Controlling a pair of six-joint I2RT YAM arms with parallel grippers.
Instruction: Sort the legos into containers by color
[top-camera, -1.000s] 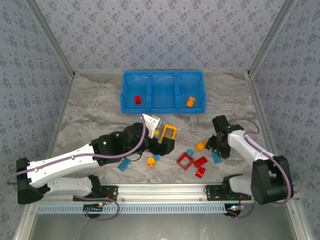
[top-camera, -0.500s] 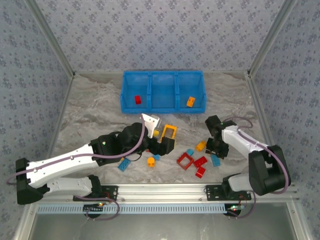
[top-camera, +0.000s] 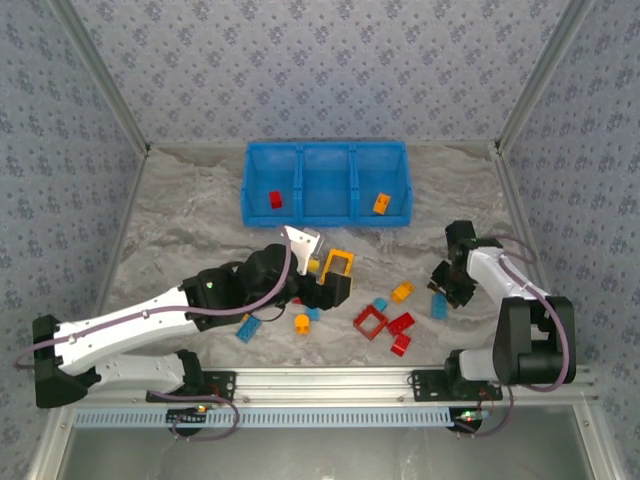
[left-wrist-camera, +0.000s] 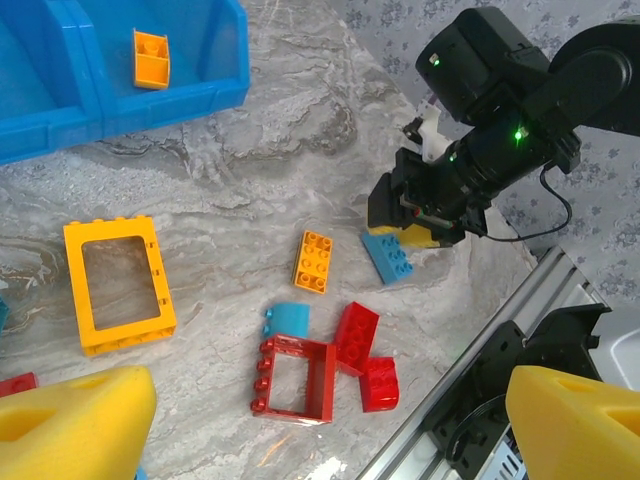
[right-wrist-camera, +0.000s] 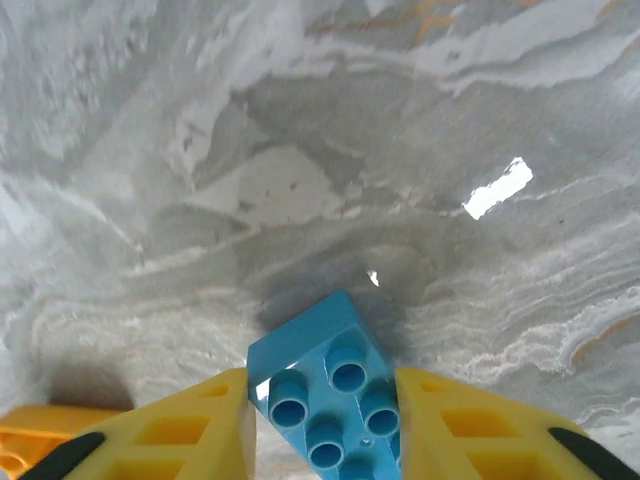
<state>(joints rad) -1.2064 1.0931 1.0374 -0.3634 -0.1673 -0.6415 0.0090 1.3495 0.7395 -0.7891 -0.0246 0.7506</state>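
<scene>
My right gripper is opening around a light blue brick, which sits askew between its yellow fingers; the brick lies on the table at the right. My left gripper hovers open to the left of the red frame and two red bricks. The yellow frame lies by the left gripper. An orange brick and a small blue piece lie loose. The blue tray holds a red brick in its left compartment and an orange brick in its right; the middle one is bare.
Beside the left arm lie a blue brick and an orange brick. The metal rail runs along the near edge. Patterned walls close in the table on three sides.
The right gripper swung left, then back right and slightly away from the pile, and the light blue brick shifted with it. The left arm stayed still.
</scene>
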